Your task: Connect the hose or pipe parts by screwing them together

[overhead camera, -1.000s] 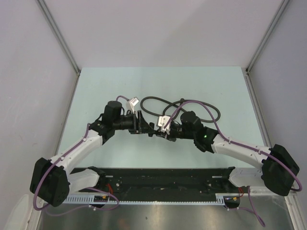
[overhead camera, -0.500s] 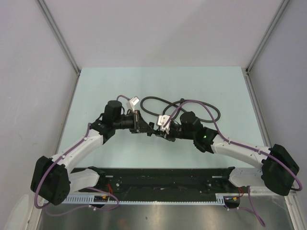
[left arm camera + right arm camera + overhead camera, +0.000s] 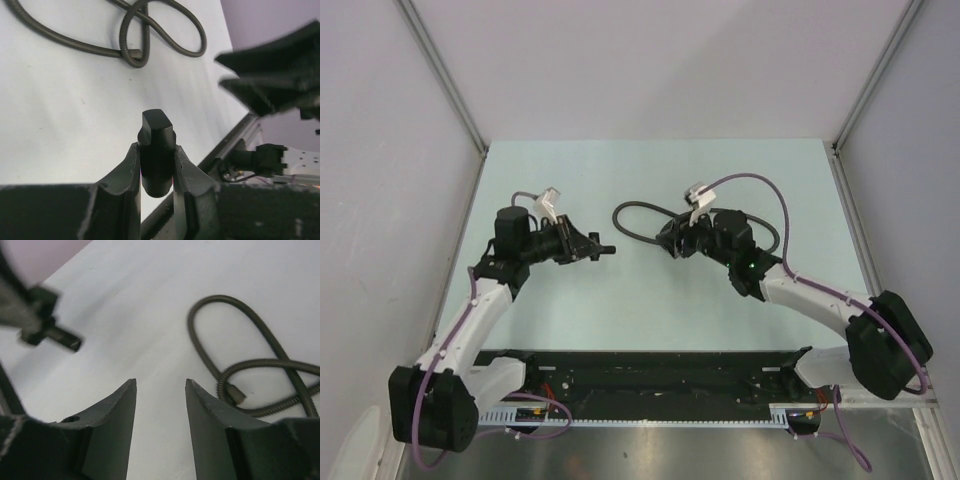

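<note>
The hose lies slack on the pale table, a thin dark line curled into overlapping loops. Everything else is easiest placed from it.

To the left of the hose, well apart from its outermost bend, the left gripper points toward the coil. Its fingers are pinched tight on a short black fitting, which stands up between them with its squared-off tip clear of the pads. From the left wrist view the hose crosses over itself on the table beyond the fitting, and nothing joins the two — bare table lies between them.

The right gripper is held high above the hose, over the right part of its leftmost loop. Its fingers stand parted with only table showing in the gap; they hold nothing. In the right wrist view the loop curves up just beyond the right-hand finger, and one end of the hose lies in the crook of the coil — well below that finger, not touching it. Farther left of the loop in that view, the other gripper and its fitting show only as a dark blur.
</note>
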Available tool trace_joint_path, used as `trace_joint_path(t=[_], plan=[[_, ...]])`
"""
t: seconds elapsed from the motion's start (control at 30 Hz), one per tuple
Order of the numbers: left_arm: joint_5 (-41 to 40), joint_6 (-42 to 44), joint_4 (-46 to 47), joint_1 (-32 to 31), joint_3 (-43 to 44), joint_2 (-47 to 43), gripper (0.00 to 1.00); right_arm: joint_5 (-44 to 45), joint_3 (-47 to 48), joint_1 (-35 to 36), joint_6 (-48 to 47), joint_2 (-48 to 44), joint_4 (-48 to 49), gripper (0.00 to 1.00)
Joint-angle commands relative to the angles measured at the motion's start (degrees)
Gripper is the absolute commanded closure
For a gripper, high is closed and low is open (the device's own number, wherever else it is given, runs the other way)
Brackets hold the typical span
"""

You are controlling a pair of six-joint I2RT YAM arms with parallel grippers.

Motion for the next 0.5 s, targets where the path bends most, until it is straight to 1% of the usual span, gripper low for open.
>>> trace_joint_path(t=[0.0, 0.03, 0.07, 0.1, 0.2, 0.37, 0.47], plan=[[-9.7, 5.7, -4.7, 0.1, -0.9, -7.6, 1.0, 13.1, 7.0, -5.0, 15.8, 5.8, -4.4, 0.53], [-13.7, 6.8, -5.6, 0.1, -1.0, -8.9, 1.0, 15.6, 9.1, -6.2, 18.5, 9.6, -7.6, 0.53], [-15.0, 7.2, -7.1, 0.1, -1.0, -11.1, 1.0, 18.1, 11.1, -6.9, 19.8, 11.3, -10.8, 0.55], [-15.9, 7.5, -7.4, 0.1, -0.9, -12.0, 1.0, 18.2, 14.9, -7.6, 21.2, 13.3, -15.7, 0.56], [-18.1, 7.5, -7.6, 0.1, -1.4, -15.3, 1.0, 17.0, 19.1, -9.1, 23.3, 20.0, -20.1, 0.61], [-16.3, 7.2, -7.6, 0.1, -1.0, -12.8, 1.0, 12.7, 23.1, -8.9, 25.5, 26.3, -18.4, 0.62], [-16.1, 7.2, -7.6, 0.1, -0.9, -12.7, 1.0, 13.1, 25.4, -7.7, 25.9, 29.0, -17.9, 0.61]])
